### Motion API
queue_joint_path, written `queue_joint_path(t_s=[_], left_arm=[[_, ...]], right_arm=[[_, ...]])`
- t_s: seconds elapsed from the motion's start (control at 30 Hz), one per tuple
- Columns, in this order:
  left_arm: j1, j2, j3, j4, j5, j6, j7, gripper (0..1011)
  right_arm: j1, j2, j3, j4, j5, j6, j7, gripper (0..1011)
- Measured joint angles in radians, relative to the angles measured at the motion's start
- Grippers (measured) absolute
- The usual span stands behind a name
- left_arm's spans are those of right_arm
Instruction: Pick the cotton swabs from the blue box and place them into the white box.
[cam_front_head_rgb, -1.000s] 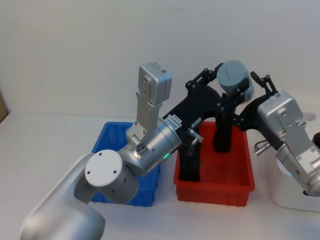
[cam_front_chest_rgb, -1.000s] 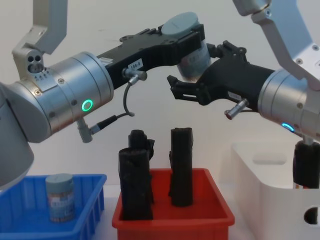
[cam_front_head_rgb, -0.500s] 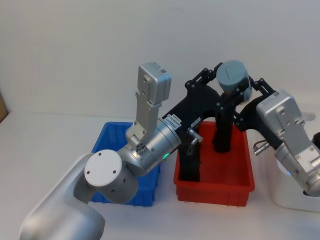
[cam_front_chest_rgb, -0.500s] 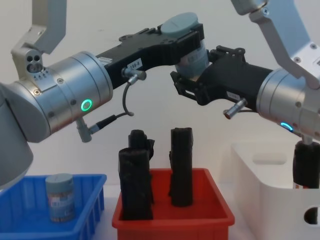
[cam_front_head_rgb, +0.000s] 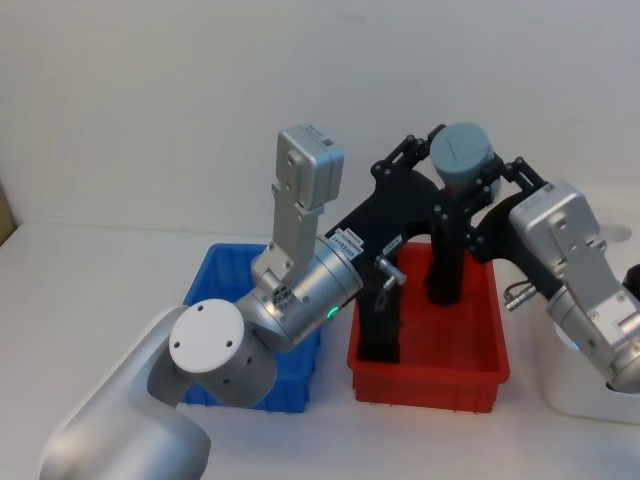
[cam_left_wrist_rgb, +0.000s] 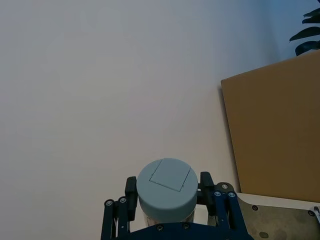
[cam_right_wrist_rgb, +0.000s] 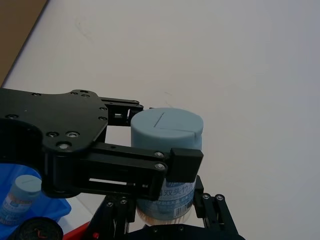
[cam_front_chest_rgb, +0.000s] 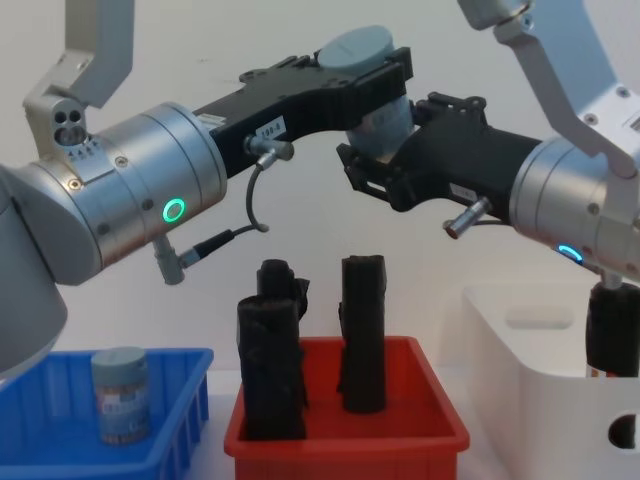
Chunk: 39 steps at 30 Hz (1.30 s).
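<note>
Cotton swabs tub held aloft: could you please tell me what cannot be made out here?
- Chest view: lower body of the held tub, behind the right end effector.
- Right wrist view: its label, mostly covered by the left end effector letting go of it.
- Head view: blue box interior, largely hidden by the left arm.
- Chest view: white box, cut off at the right edge.

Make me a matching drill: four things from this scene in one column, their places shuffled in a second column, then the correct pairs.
Things
1. raised cotton swab tub
2. second cotton swab tub
3. black rolls
4. white box

Places
A. standing in the blue box
B. by the robot's right edge of the table
C. upright in the red bin
D. in the air, in the right tool, with the left tool letting go of it

Pairs: 1-D, 2-A, 3-C, 4-B
</note>
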<state>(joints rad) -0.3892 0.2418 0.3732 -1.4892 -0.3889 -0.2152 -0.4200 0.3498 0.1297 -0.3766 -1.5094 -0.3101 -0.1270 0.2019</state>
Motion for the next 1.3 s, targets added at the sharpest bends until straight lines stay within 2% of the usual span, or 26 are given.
queue_joint_path(t_s=[0.1, 0.13, 0.3, 0.53, 0.9, 1.3], left_arm=[[0.0, 0.0, 0.0, 0.0, 0.0, 0.0, 0.0, 824], [0.0, 0.0, 0.0, 0.0, 0.0, 0.0, 0.0, 886], [0.0, 0.0, 0.0, 0.0, 0.0, 0.0, 0.0, 995], [0.0, 0.0, -0.001, 0.0, 0.0, 0.0, 0.0, 1000], [0.0, 0.0, -0.001, 0.0, 0.0, 0.0, 0.0, 1000], [0.0, 0.0, -0.001, 0.0, 0.0, 0.0, 0.0, 1000]], right_arm=[[0.0, 0.0, 0.0, 0.0, 0.0, 0.0, 0.0, 639], [0.0, 0.0, 0.0, 0.0, 0.0, 0.001, 0.0, 639], [0.004, 0.0, 0.002, 0.002, 0.0, 0.003, 0.0, 639], [0.028, 0.002, 0.021, 0.023, 0.002, 0.023, -0.012, 637], [0.101, 0.01, 0.073, 0.081, -0.004, 0.082, -0.046, 639], [0.231, 0.018, 0.144, 0.176, 0.003, 0.229, -0.046, 637]])
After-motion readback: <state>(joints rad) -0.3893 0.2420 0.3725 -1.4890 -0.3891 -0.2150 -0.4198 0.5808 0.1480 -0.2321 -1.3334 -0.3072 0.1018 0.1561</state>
